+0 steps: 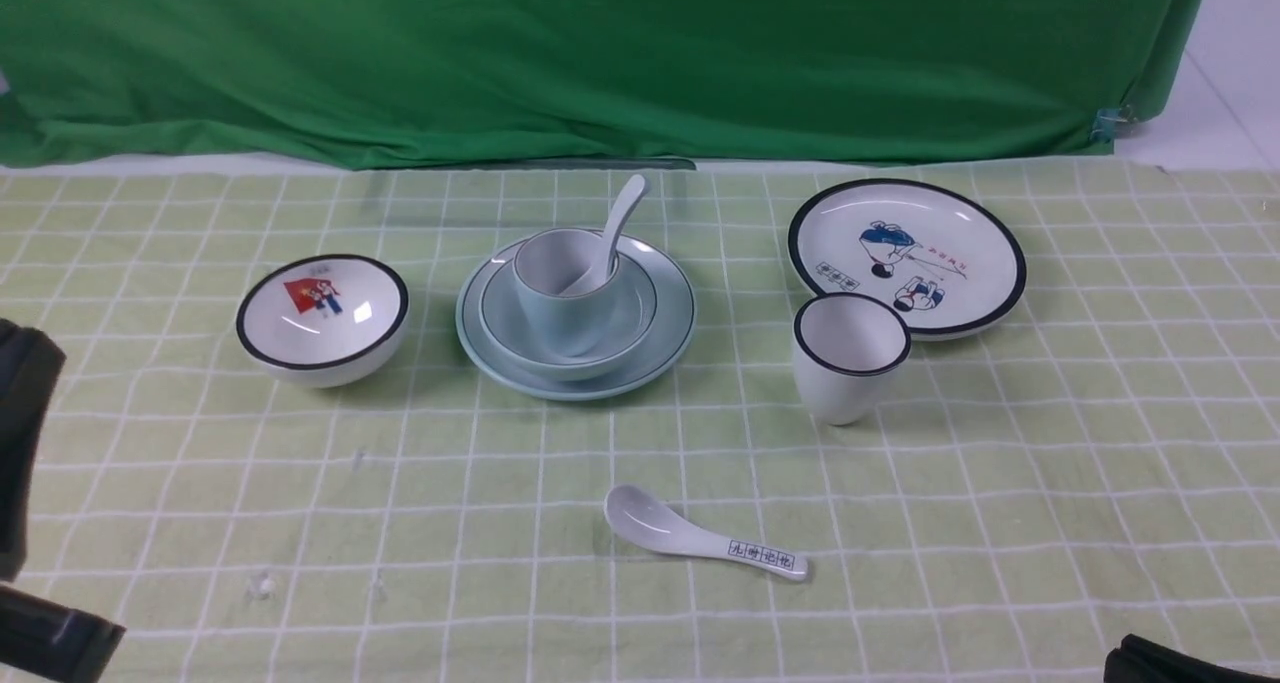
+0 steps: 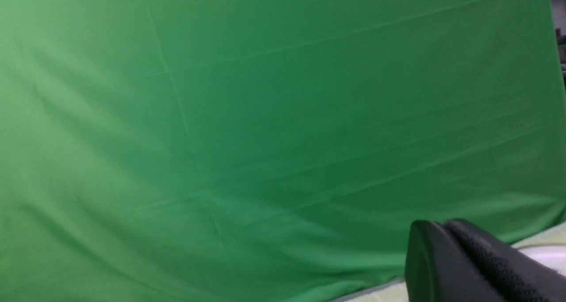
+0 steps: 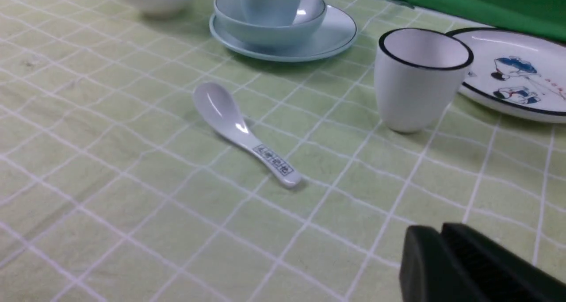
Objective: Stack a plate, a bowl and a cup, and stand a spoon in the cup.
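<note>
I judge the stack done, the plate under the bowl, the cup in it and the spoon leaning inside, so I would only retreat slowly; both pincers look closed and empty.

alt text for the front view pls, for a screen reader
Pale blue spoon stands in a pale blue cup, cup in bowl, bowl on plate, mid-table. Around them, untouched: white bowl, white cup, cartoon plate, printed spoon.
</note>
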Available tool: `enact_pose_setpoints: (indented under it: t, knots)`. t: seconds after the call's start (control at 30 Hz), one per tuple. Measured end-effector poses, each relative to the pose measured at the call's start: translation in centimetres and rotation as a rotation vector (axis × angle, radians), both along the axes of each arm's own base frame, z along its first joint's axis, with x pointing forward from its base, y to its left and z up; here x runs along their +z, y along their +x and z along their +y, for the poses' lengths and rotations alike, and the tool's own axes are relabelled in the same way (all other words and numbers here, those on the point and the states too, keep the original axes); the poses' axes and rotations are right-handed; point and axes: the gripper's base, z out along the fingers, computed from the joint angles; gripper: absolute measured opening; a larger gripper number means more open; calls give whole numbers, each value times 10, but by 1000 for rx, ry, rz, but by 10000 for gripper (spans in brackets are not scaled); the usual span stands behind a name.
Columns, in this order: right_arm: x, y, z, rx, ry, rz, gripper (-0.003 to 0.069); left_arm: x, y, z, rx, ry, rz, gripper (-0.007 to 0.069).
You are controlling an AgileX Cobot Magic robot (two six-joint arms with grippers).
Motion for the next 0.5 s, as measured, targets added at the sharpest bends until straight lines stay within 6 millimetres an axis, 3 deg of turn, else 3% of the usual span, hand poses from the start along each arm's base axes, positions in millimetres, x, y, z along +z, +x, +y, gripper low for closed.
enact_pose_setpoints:
  t: [0.3,0.5]
  knots:
    - [24,-20,-30,-260,135,-308,110,-21,3,-4,-38,60,210,-35]
    - [23,-20,-40,-433,109,-318,130,-31,3,-6,-58,104,315,-31]
